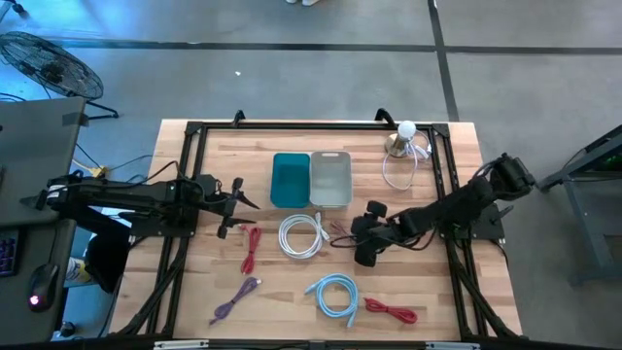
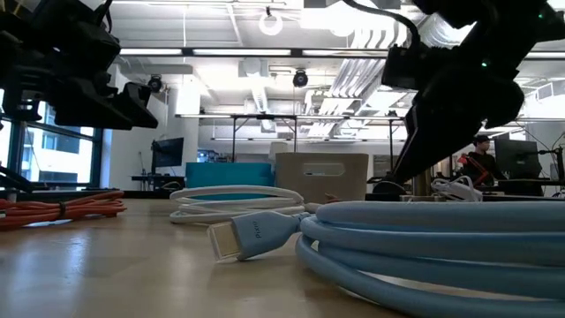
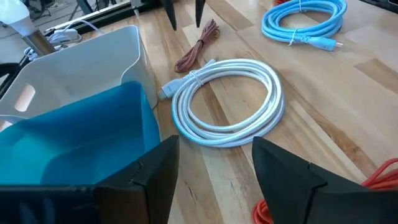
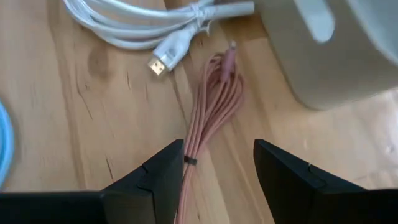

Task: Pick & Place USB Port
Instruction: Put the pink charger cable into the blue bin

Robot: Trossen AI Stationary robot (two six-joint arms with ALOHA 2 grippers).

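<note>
Several bundled cables lie flat on the wooden table: a white coil (image 1: 303,235), a thin pinkish-brown bundle (image 1: 338,233), a light blue coil (image 1: 333,296), a red one (image 1: 251,249), another red one (image 1: 392,312) and a purple one (image 1: 235,298). A teal bin (image 1: 290,180) and a grey bin (image 1: 330,179) stand side by side at the far middle. My right gripper (image 1: 362,236) is open above the pinkish-brown bundle (image 4: 211,106), its fingers either side of the bundle's tied near end. My left gripper (image 1: 240,206) is open and empty left of the teal bin.
A small lamp with a white cord (image 1: 404,146) stands at the far right. A black frame (image 1: 194,175) runs around the table's edges. Free wood lies at the near middle between the purple and blue cables.
</note>
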